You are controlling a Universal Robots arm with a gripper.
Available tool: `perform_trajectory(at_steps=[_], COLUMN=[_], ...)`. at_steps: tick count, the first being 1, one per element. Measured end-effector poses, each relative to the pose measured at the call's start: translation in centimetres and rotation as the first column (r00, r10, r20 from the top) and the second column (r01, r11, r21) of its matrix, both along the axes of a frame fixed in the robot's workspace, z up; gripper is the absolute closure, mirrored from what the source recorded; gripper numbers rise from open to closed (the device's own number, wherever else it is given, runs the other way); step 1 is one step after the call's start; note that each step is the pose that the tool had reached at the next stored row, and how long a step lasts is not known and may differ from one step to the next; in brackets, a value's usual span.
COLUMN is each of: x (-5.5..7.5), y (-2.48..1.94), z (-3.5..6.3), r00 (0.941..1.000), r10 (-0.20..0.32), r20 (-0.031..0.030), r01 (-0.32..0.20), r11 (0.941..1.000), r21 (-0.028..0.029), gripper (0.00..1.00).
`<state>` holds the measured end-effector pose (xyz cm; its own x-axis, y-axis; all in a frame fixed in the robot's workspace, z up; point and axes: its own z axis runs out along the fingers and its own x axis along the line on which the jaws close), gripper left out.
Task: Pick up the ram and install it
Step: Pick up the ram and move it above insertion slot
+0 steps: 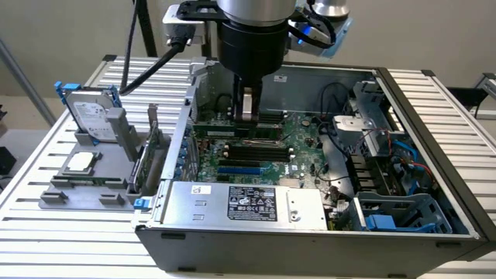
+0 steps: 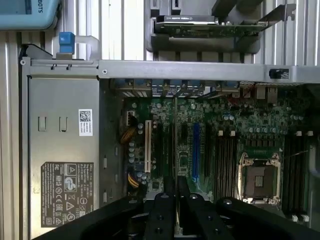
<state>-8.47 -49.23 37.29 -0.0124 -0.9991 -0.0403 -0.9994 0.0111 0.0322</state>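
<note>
Gripper (image 1: 248,118) clamped on ram (image 1: 218,131), stick held on edge, low over mobo (image 1: 302,135) inside open PC case (image 1: 232,256); whether seated in slot, can't tell.

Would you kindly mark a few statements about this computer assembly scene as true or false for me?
1. The gripper is shut on the ram above the motherboard. True.
2. The hard drive sits inside the computer case. False: it stands in the grey holder outside the case, on the exterior view's left.
3. The expansion card stands upright in that holder. True.
4. The power supply lies outside the case. False: it sits inside the case.
</note>
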Motion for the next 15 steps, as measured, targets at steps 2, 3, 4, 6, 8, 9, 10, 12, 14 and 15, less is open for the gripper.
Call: perform_trajectory(at_steps=[2,3,4,6,8,9,10,12,14,15], x=[0.7,1.0,1.3,1.8,2.2,2.4,2.5,2.7,2.8,2.8], y=[0.46,0.72,1.01,1.68,2.64,3.07,3.58,4.56,5.32,5.67], z=[-0.06,-0.09,-0.12,-0.18,-0.26,-0.29,-0.31,-0.35,-0.38,-0.40], r00=[1.0000,1.0000,1.0000,1.0000,1.0000,1.0000,1.0000,1.0000,1.0000,1.0000], r10=[0.000,0.000,0.000,0.000,0.000,0.000,0.000,0.000,0.000,0.000], r20=[-0.0001,0.0000,0.0000,0.0000,0.0000,0.0000,0.0000,0.0000,0.0000,0.0000], r01=[0.000,0.000,0.000,0.000,0.000,0.000,0.000,0.000,0.000,0.000], r11=[1.0000,1.0000,1.0000,1.0000,1.0000,1.0000,1.0000,1.0000,1.0000,1.0000], r21=[-0.0001,0.0000,0.0000,-0.0001,-0.0003,-0.0005,-0.0009,-0.0016,-0.0020,-0.0022], gripper=[0.86,0.86,0.86,0.86,0.86,0.86,0.86,0.86,0.86,0.86])
